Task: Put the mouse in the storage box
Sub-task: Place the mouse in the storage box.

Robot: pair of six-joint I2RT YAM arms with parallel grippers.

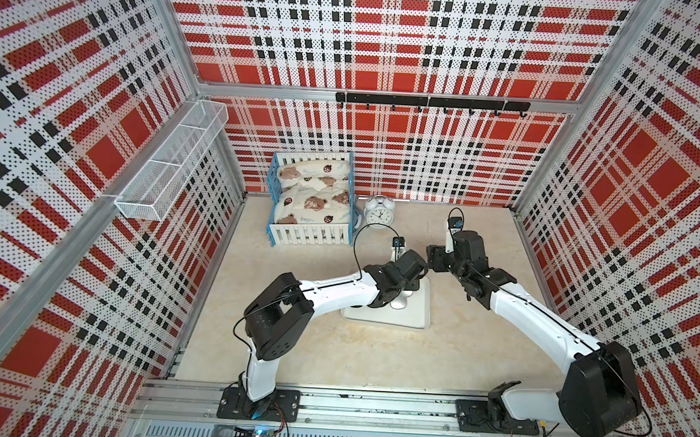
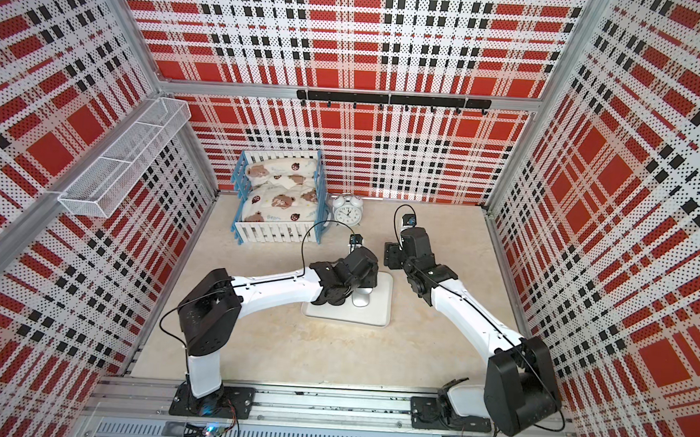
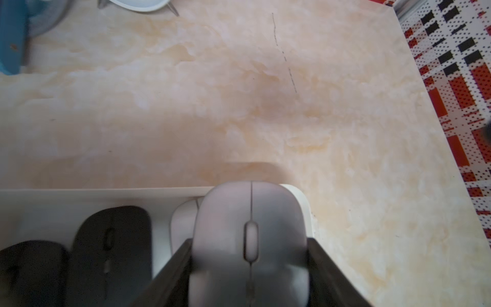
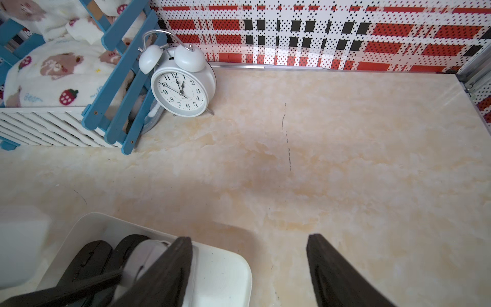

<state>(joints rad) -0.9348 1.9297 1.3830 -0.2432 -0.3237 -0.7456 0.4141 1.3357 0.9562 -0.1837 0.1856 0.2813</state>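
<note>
The left gripper (image 3: 249, 243) is clenched on the smooth, rounded grey mouse (image 3: 228, 212), over one rounded corner of the shallow white plastic storage box (image 3: 106, 192). The right gripper (image 4: 249, 239) is released, with nothing between its dark fingers, above the marbled table (image 4: 345, 159).

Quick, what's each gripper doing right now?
Left gripper: shut on the mouse.
Right gripper: open, nothing between its jaws.

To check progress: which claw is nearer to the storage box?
Left. The left claw holds a grey mouse over the storage box; the right claw hangs open beside its corner.
</note>
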